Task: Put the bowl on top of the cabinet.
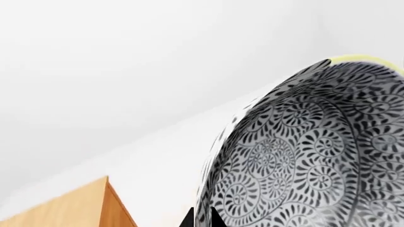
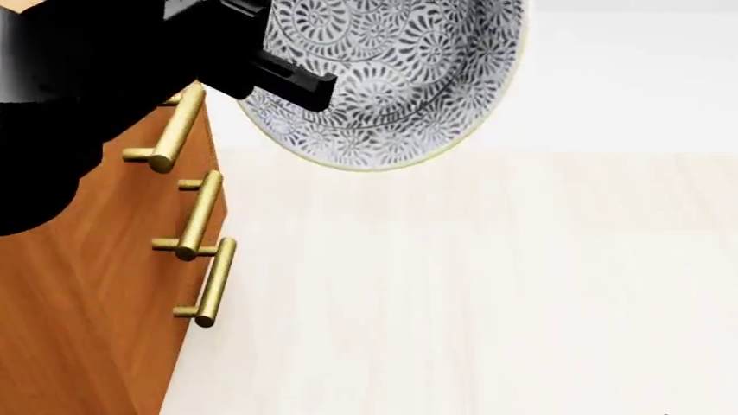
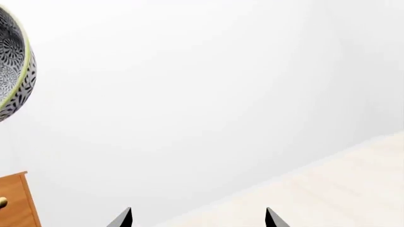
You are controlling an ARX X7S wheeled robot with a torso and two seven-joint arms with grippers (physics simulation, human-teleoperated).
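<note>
Left claw [image 2: 302, 85] grips bowl [image 2: 398, 78] | beside cabinet [image 2: 92, 285] | no writing

The left arm [image 2: 81, 95] is seen in the head view as a large, smooth, matte black mass filling the picture from about nine to eleven o'clock. Its outline is rounded toward the lower edge and squared toward the top, where flat black blocks are stacked. From these a narrow black bar with a square end is extended toward four o'clock. No cables, screws or markings can be made out on it.

In the right wrist view, two thin black fingers [image 3: 123, 218] are shown as pointed tips. In the left wrist view, only small black pointed tips [image 1: 187, 218] are visible.
</note>
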